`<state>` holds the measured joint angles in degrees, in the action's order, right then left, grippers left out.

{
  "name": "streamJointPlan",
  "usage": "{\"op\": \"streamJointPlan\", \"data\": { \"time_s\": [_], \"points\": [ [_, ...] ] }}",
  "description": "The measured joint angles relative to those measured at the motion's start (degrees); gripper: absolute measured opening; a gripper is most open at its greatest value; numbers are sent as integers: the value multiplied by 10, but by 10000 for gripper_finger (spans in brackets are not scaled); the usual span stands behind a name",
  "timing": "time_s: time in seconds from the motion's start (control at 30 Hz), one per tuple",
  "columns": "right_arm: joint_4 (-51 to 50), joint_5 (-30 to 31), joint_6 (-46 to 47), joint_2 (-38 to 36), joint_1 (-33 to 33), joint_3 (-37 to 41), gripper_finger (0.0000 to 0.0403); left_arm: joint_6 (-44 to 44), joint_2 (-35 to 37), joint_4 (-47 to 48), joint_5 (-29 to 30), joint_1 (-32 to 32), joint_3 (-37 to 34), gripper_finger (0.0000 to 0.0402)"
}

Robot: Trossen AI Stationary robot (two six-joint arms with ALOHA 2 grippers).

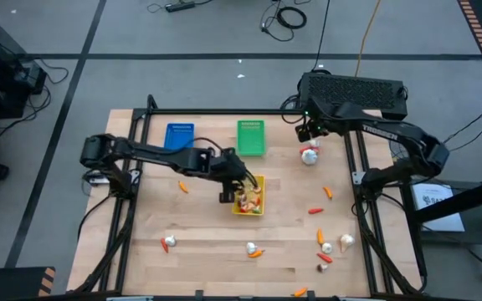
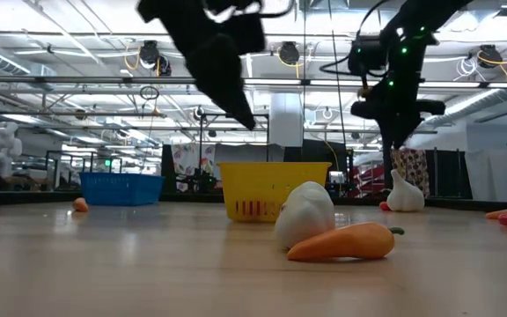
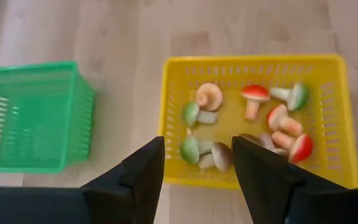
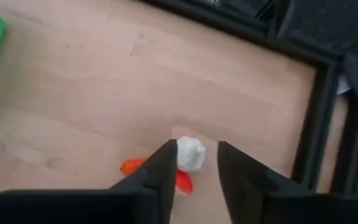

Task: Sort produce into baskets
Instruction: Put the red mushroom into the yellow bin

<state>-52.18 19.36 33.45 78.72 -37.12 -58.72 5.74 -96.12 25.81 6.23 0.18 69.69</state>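
Observation:
My left gripper [image 3: 197, 142] hangs open over the left side of the yellow basket [image 3: 253, 61], which holds several toy mushrooms [image 3: 253, 99]. My right gripper [image 4: 196, 146] is open at the table's far right, above a white bulb [image 4: 190, 154] that rests on the table beside orange-red pieces [image 4: 132, 167]. In the high view that bulb [image 1: 310, 156] lies just below the right gripper [image 1: 310, 135]. The green basket [image 1: 251, 138] and the blue basket [image 1: 179, 135] stand at the far edge.
Loose produce lies around the table: carrots [image 1: 183, 187] [image 1: 328, 192] [image 1: 315, 211], and white bulbs [image 1: 169, 242] [image 1: 251, 247] [image 1: 346, 242] toward the near edge. A black frame rail [image 4: 316, 124] runs close to the right gripper. A small carrot lies between the blue basket and the near-left bulb.

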Motion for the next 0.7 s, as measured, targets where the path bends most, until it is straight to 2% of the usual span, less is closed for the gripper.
{"op": "streamJointPlan", "data": {
  "time_s": [0.2,0.3,0.5,0.7],
  "points": [
    [-6,-51,21,28,0,0,174,-25,101,-156,-14,12,-120,185],
    [-21,-58,31,44,2,0,195,-36,130,-225,-26,8,-149,185],
    [-37,-65,53,66,3,12,216,-34,152,-230,-49,-11,-159,185],
    [-20,-74,74,64,1,64,219,-24,153,-216,-51,-22,-159,185]
  ]
}}
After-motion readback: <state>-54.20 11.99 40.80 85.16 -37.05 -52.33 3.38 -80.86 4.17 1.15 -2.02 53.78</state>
